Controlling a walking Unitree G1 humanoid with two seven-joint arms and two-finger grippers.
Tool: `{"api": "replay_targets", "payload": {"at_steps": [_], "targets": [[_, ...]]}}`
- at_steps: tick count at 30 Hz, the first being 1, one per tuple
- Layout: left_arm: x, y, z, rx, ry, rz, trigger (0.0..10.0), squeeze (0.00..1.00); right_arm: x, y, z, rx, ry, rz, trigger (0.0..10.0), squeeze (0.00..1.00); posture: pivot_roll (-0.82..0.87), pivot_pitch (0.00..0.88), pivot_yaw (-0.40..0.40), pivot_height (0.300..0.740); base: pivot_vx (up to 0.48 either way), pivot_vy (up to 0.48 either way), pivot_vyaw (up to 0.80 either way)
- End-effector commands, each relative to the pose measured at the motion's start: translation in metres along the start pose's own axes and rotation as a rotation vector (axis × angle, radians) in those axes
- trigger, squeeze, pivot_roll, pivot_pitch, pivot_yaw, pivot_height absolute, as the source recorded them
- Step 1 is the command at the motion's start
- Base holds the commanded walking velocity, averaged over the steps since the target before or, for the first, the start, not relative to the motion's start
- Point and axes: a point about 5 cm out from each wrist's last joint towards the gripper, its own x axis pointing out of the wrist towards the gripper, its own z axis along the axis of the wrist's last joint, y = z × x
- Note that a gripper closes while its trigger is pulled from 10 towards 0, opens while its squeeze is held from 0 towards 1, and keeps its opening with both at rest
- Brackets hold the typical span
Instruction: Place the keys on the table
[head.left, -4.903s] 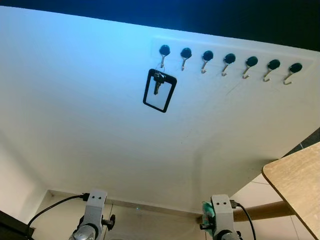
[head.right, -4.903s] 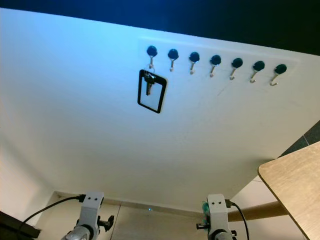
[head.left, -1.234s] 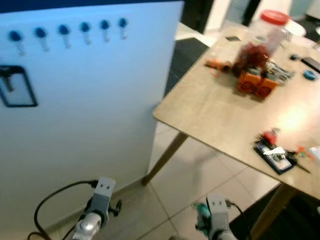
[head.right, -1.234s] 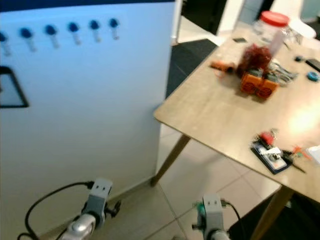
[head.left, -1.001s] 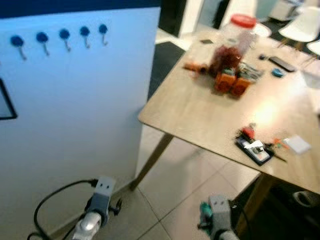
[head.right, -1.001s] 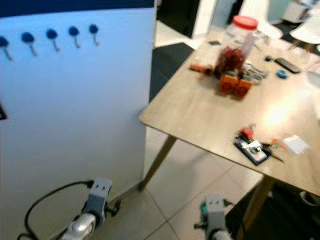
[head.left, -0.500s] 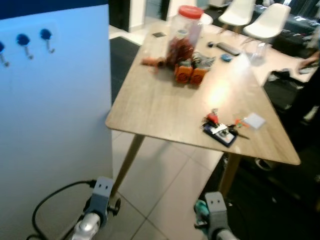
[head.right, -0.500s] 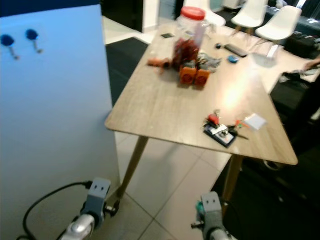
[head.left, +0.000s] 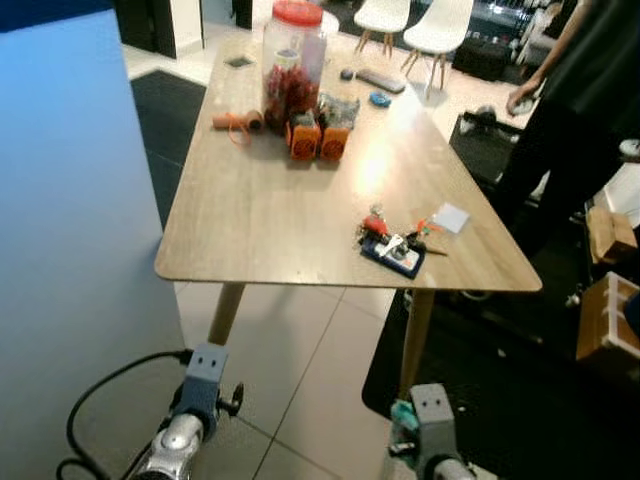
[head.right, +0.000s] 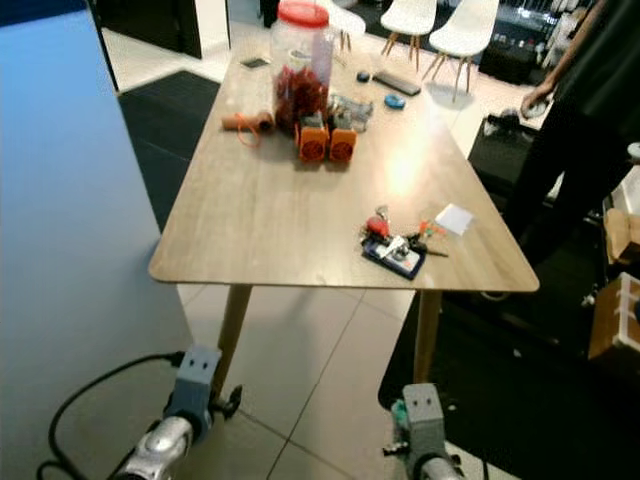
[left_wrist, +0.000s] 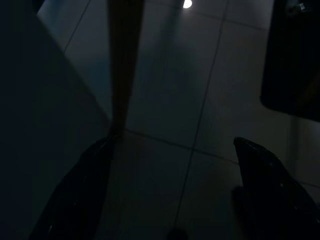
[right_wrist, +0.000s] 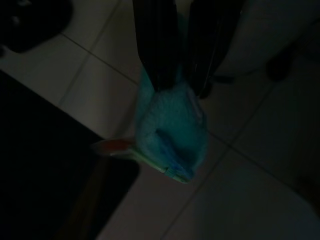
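— Where are the keys?
— In the middle of the right wrist view: the right gripper (right_wrist: 181, 80) pinches a fuzzy turquoise keychain (right_wrist: 170, 132) over the tiled floor (right_wrist: 95, 75).
— And the table (head.left: 270, 210)?
— Mid-frame in the eye views, cluttered with a red-lidded jar (head.left: 293, 50).
— The left gripper (left_wrist: 175, 200)?
— Hanging idle, fingers spread

Two silver arms, black-fingered grippers

The left arm (head.left: 190, 420) is showing a grey block-shaped wrist with two small screws, a black knob and a looping black cable; the right arm (head.left: 432, 430) is wearing a matching grey block with teal beside it, and long black fingers (right_wrist: 156, 45).
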Motion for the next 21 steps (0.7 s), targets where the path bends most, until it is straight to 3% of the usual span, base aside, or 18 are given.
{"api": "replay_targets", "payload": {"at_steps": [1, 8, 21], "targets": [[-0.001, -0.003, -0.003, -0.024, 0.004, 0.001, 10.0, 0.00, 0.000, -0.006, 0.002, 0.002, -0.001, -0.011, 10.0, 0.00, 0.10, 0.004, -0.071, 0.740, 0.000, 0.000, 0.00], [-0.005, -0.001, -0.014, -0.021, 0.050, 0.043, 10.0, 0.00, 0.001, -0.003, 0.001, -0.032, 0.017, 0.022, 10.0, 0.00, 0.10, 0.010, -0.085, 0.740, 0.000, 0.000, 0.00], [-0.007, -0.011, -0.017, -0.069, 0.024, 0.070, 10.0, 0.00, 0.002, -0.015, 0.010, -0.167, 0.016, 0.066, 10.0, 0.00, 0.09, 0.006, -0.175, 0.740, 0.000, 0.000, 0.00]]}}
